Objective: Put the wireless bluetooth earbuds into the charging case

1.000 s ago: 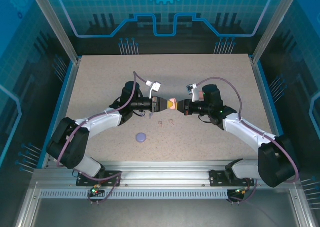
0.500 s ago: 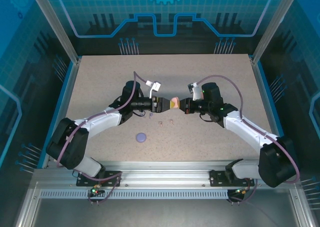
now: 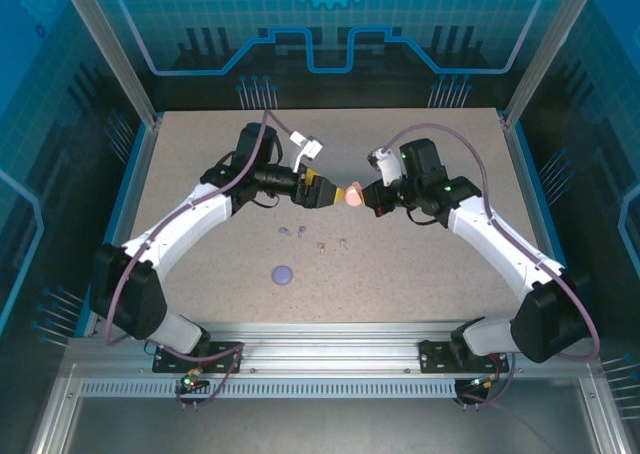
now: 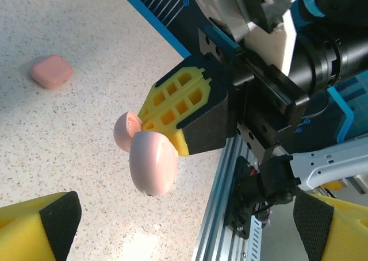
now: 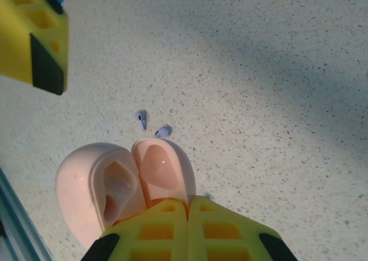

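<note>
A pale pink charging case (image 3: 353,195) hangs open above the table, its lid (image 5: 163,169) pinched by my right gripper (image 5: 188,206), which is shut on it. The case's hollow body (image 5: 98,189) hangs to the left of the lid, with no bud showing in it. My left gripper (image 3: 318,189) stands open just left of the case and apart from it, its yellow fingers (image 4: 40,226) spread wide. Two purple earbuds (image 3: 284,231) (image 5: 141,119) lie on the table below. Two pale pink earbuds (image 3: 321,245) lie a little nearer.
A purple case (image 3: 283,273) sits shut on the table toward the near edge. A coral-pink case (image 4: 52,71) lies on the table in the left wrist view. The aluminium rail (image 4: 221,215) runs along the table's edge.
My left gripper has opened, let go of the pink case and drawn back to the left. The right gripper has carried the case slightly farther from the bases, and its lid now stands open.
</note>
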Robot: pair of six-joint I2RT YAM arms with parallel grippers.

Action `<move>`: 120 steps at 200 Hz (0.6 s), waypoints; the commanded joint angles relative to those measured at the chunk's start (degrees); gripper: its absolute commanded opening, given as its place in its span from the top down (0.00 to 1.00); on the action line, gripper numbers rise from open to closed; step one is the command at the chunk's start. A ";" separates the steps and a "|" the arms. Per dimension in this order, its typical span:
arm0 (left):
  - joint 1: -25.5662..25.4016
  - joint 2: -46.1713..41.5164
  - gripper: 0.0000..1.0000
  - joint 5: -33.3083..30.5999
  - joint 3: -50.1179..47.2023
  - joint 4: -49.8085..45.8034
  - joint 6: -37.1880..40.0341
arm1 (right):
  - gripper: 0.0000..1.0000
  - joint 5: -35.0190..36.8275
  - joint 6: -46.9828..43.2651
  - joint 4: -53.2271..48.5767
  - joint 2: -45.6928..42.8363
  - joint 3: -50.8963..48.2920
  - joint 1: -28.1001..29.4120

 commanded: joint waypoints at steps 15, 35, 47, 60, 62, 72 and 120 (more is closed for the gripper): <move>0.27 6.89 0.09 6.36 8.31 -19.45 13.98 | 1.00 -1.46 -10.92 -9.65 2.20 4.76 -0.69; 0.30 10.20 0.18 7.14 12.03 -25.14 18.39 | 1.00 -2.29 -11.80 -10.63 2.66 5.88 -0.70; 0.32 11.63 0.22 7.66 13.28 -26.26 19.44 | 1.00 -2.95 -11.80 -10.80 3.07 6.45 -0.69; 0.26 12.85 0.26 8.44 13.91 -26.27 20.04 | 1.00 -3.62 -11.69 -10.80 3.62 7.08 -0.63; 0.32 13.06 0.26 8.53 13.99 -26.20 20.05 | 1.00 -3.79 -11.64 -10.76 3.67 7.16 -0.61; 0.27 13.87 0.29 9.27 14.23 -25.53 19.88 | 1.00 -4.19 -11.54 -10.68 4.15 7.69 -0.52; 0.28 17.27 0.37 12.68 17.01 -25.24 20.29 | 1.00 -4.43 -11.80 -10.91 7.18 10.40 0.27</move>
